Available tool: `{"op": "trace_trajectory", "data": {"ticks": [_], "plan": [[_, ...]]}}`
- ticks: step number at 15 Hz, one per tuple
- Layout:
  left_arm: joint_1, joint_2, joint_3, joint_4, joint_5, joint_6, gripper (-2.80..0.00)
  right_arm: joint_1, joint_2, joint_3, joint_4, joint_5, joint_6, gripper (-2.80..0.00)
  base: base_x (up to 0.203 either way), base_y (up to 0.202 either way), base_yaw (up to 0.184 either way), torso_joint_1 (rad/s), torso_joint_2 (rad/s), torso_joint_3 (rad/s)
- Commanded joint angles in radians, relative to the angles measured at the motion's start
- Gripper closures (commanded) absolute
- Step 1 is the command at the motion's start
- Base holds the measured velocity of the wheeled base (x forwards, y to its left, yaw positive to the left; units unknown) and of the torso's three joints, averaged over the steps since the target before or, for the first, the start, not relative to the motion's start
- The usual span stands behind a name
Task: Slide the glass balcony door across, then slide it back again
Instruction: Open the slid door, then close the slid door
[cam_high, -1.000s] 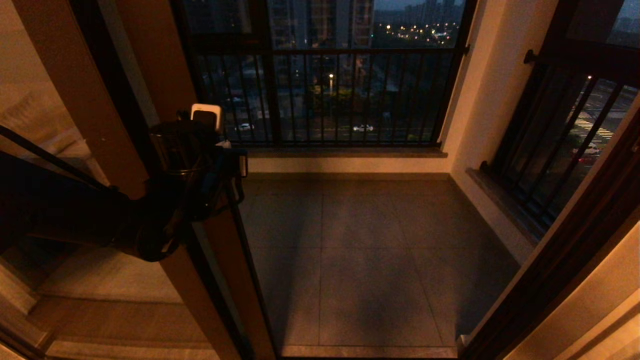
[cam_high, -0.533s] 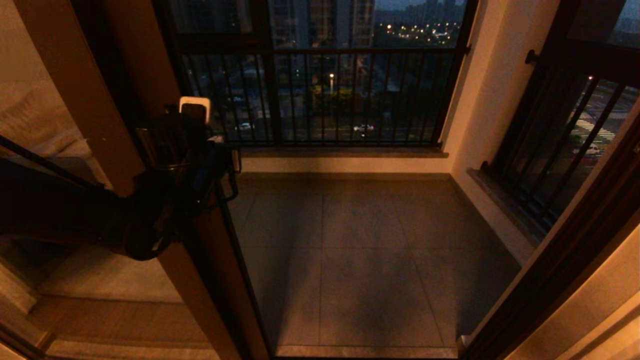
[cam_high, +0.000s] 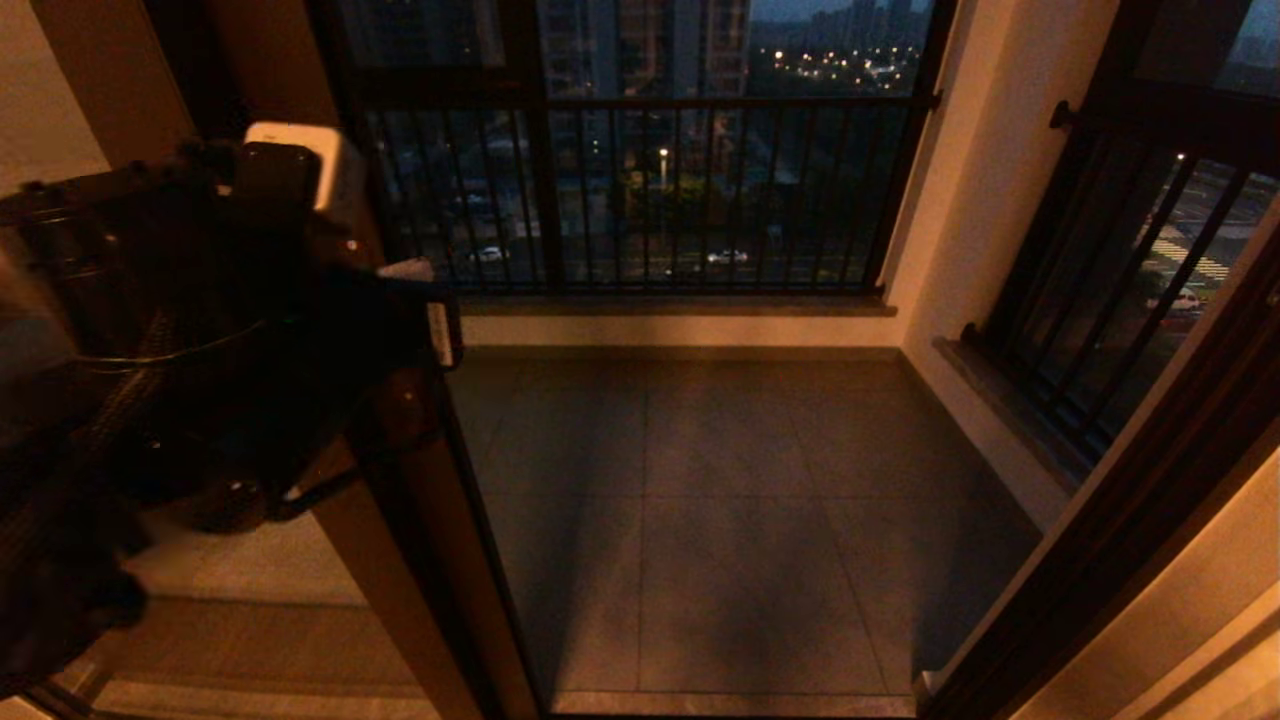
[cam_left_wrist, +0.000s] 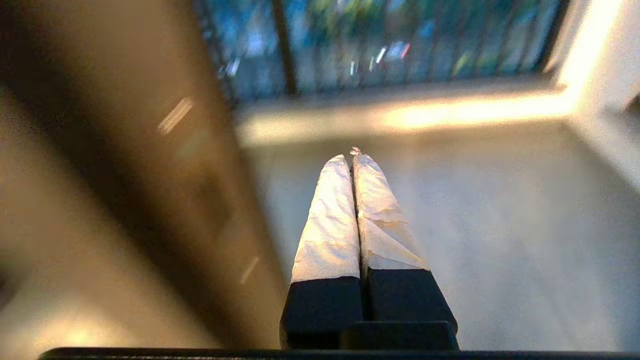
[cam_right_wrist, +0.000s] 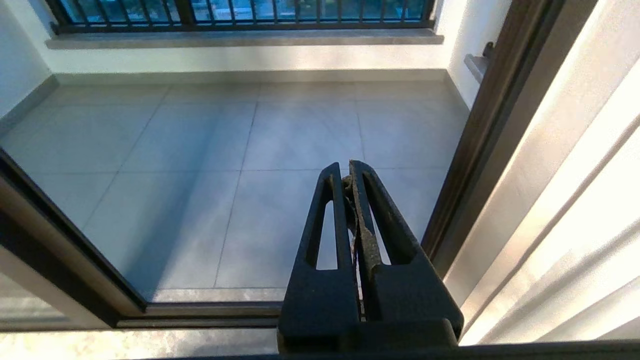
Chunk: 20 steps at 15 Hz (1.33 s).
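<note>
The glass balcony door stands at the left of the opening, its brown stile slanting down to the floor track. My left arm fills the left of the head view, close to the camera and in front of the stile; its fingers are hidden there. In the left wrist view my left gripper is shut with nothing in it, its white-wrapped fingers beside the blurred brown stile with a gap between. My right gripper is shut and empty, low over the threshold, with the door's stile off to one side.
The doorway opens onto a grey tiled balcony floor with black railings at the back and right. The dark door jamb bounds the opening on the right. The floor track runs along the threshold.
The door's stile has slid a little to the left. My left arm has drawn back from it, up and towards the head camera, with its gripper still shut.
</note>
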Motion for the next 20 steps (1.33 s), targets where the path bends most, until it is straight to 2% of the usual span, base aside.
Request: {"op": "trace_trajectory", "data": {"ticks": [1,3,4,5,6,7,8,9,10,13,14,15,20], "plan": [[0.021,-0.157,0.052,0.131,0.017,-0.021,0.00,0.000,0.000,0.003,0.000,0.001,0.000,0.00,0.000,0.000,0.000,0.000,0.00,0.000],[0.049,-0.238,0.050,0.453,0.020,-0.076,0.00,0.000,0.000,0.003,0.000,0.001,0.000,0.00,0.000,0.000,0.000,0.000,0.00,0.000],[0.057,-0.252,0.010,0.641,0.009,-0.141,0.00,0.000,0.000,0.003,0.000,0.001,0.000,0.00,0.000,0.000,0.000,0.000,0.00,0.000],[0.068,-0.247,-0.067,0.784,-0.027,-0.222,0.00,0.000,0.000,0.003,0.000,0.001,0.000,0.00,0.000,0.000,0.000,0.000,0.00,0.000],[0.080,-0.224,-0.144,0.888,-0.095,-0.342,0.00,0.000,0.000,0.003,0.000,0.001,0.000,0.00,0.000,0.000,0.000,0.000,0.00,0.000],[0.095,-0.182,-0.186,0.932,-0.167,-0.432,0.00,0.000,0.000,0.003,0.000,0.001,0.000,0.00,0.000,0.000,0.000,0.000,0.00,0.000],[0.121,-0.137,-0.197,0.926,-0.188,-0.445,0.00,0.000,0.000,0.003,0.000,0.001,0.000,0.00,0.000,0.000,0.000,0.000,0.00,0.000],[0.143,-0.099,-0.201,0.883,-0.197,-0.421,0.00,0.000,0.000,0.003,0.000,0.001,0.000,0.00,0.000,0.000,0.000,0.000,0.00,0.000],[0.169,-0.071,-0.202,0.822,-0.202,-0.376,-2.80,0.000,0.000,0.003,0.000,0.001,0.000,0.00,0.000,0.000,0.000,0.000,0.00,0.000],[0.207,0.033,-0.225,0.682,-0.205,-0.322,-2.80,0.000,0.000,0.003,0.000,0.001,0.000,0.00,0.000,0.000,0.000,0.000,0.00,0.000],[0.234,0.055,-0.239,0.652,-0.206,-0.276,-2.80,0.000,0.000,0.003,0.000,0.001,0.000,0.00,0.000,0.000,0.000,0.000,0.00,0.000],[0.238,0.072,-0.249,0.641,-0.208,-0.261,-2.80,0.000,0.000,0.003,0.000,0.001,0.000,0.00,0.000,0.000,0.000,0.000,0.00,0.000],[0.275,0.162,-0.257,0.557,-0.228,-0.257,-2.80,0.000,0.000,0.003,0.000,0.001,0.000,0.00,0.000,0.000,0.000,0.000,0.00,0.000]]}}
